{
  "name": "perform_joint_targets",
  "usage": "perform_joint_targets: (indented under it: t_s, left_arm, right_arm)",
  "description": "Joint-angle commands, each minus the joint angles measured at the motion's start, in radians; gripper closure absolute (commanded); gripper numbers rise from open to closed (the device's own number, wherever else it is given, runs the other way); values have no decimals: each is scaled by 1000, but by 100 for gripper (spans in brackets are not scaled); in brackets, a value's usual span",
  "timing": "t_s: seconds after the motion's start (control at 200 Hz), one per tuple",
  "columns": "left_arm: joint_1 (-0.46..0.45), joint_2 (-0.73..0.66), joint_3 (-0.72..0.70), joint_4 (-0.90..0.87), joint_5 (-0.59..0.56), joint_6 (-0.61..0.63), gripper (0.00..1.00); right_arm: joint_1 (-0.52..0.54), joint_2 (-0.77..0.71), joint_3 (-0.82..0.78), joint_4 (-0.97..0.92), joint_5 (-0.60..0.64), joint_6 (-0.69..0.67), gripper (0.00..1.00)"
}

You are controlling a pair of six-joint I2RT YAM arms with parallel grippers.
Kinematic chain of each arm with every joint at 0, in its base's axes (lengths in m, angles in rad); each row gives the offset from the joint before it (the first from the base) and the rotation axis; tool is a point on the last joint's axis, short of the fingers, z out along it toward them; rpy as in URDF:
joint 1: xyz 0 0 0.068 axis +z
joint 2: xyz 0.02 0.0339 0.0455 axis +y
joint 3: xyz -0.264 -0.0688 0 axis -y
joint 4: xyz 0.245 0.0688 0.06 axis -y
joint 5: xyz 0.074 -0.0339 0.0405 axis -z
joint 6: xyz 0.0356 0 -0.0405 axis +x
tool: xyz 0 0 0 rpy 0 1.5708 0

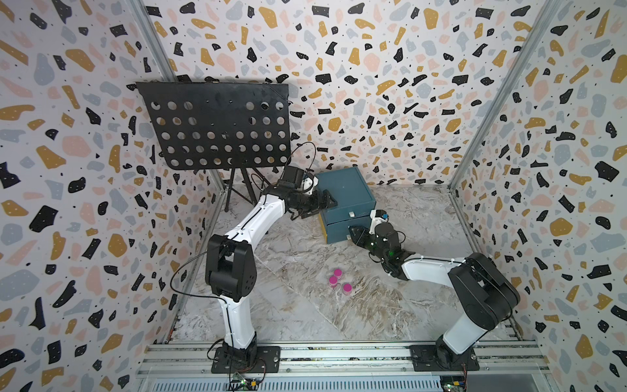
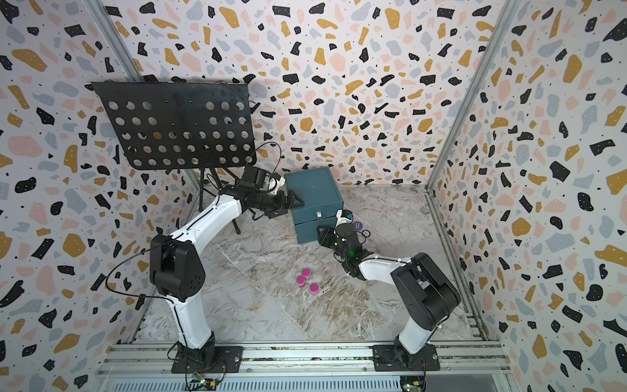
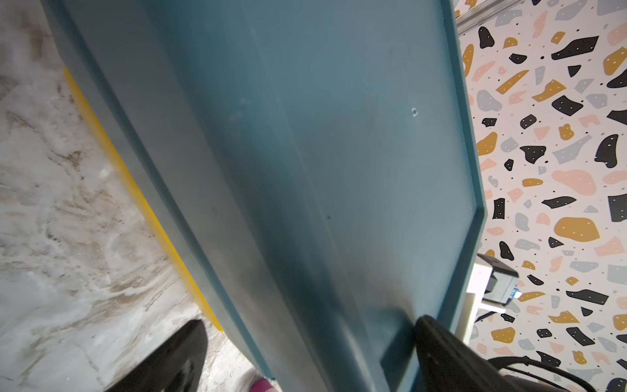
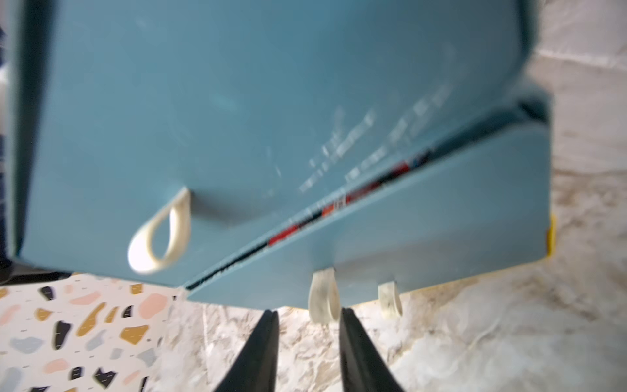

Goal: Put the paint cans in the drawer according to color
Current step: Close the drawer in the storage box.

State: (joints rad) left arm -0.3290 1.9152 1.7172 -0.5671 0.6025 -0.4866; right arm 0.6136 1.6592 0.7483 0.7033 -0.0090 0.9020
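The left arm reached forward with elbow raised; the left end effector [image 1: 324, 207] had its jaws spread wide. The right arm stretched low and inward; the right end effector [image 4: 307, 314] had its jaws parted narrowly.

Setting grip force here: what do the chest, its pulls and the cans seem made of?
Chest: matte teal, likely painted board or plastic; dull, flat faces with faint scuffs. Pulls: off-white flexible strap, perhaps rubber or fabric; each bends into a soft loop. Cans: magenta lids, probably plastic; too small to be sure.
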Motion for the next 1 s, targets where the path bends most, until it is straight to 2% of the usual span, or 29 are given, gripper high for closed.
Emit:
perform_joint_targets:
  t_s: [0.0, 0.16, 0.335, 0.566, 0.821, 0.996]
  left_arm:
    - [2, -2, -13, 6, 7, 5, 2]
    - [2, -2, -12, 8, 8, 2, 2]
    - [2, 1, -15, 12, 14, 0, 2]
    - [4, 2, -16, 11, 12, 0, 2]
    - [4, -2, -15, 11, 12, 2, 2]
    - [2, -2, -16, 10, 13, 2, 2]
  right_arm:
    - [4, -32, -61, 129, -4, 54, 58]
    - [8, -14, -113, 152, -1, 72, 57]
    - [8, 4, -109, 193, 35, 80, 60]
    - [0, 54, 6, 93, 72, 96, 60]
    - [-14, 130, 89, 119, 30, 106, 60]
    - [-13, 110, -1, 193, 31, 104, 55]
